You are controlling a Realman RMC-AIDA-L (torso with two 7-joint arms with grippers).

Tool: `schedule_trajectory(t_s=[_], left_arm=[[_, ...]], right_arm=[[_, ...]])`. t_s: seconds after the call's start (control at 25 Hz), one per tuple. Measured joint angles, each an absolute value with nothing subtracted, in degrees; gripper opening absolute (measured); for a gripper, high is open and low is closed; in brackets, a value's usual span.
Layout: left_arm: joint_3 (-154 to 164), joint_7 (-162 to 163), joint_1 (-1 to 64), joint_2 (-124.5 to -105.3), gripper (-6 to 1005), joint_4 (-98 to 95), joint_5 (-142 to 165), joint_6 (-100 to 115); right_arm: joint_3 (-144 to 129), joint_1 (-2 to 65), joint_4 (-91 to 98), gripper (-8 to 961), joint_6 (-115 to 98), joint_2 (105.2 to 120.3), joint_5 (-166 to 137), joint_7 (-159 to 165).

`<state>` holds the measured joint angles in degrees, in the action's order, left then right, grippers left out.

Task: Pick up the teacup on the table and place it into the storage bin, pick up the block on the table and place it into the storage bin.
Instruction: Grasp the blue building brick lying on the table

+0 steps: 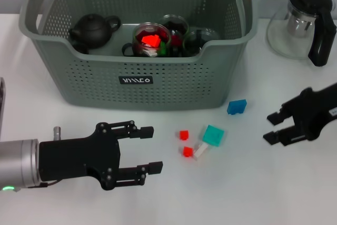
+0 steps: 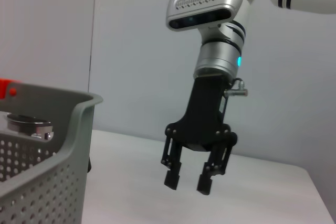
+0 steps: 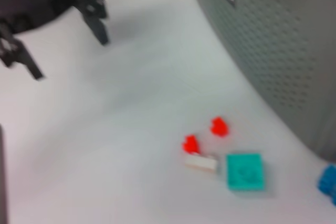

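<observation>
Five blocks (image 1: pixel 213 135) lie before the bin (image 1: pixel 138 80); both the left gripper (image 1: pixel 150 149) and right gripper (image 1: pixel 273 127) hover released, empty. Judged best: descend squarely over one block, straddle it, then clench.

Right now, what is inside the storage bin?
The storage bin holds a black teapot and glass teacups, one with something red inside. The front wall hides part of the bin's floor.

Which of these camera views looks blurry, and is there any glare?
The right wrist view is soft, smearing the small red blocks and square teal block; the head view is sharp, with the red block in a glass cup glowing overexposed; the left wrist view is clear.
</observation>
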<state>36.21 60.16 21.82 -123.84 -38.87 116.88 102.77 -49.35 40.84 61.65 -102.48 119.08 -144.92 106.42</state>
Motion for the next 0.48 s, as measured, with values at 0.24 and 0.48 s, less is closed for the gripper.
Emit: schedule_trajectory(t_s=[0.24, 0.48], left_arm=[[36.21, 60.29, 22.26, -123.84, 706, -38.68, 116.37, 102.89], [36.21, 60.29, 22.42, -123.84, 707, -38.67, 116.35, 102.73]], right_arm=[[-55.06, 43.24, 66.07, 542, -98.89, 119.96, -151.6, 111.99], [-62.67, 43.01, 65.18, 542, -90.52, 120.27, -152.5, 117.73]])
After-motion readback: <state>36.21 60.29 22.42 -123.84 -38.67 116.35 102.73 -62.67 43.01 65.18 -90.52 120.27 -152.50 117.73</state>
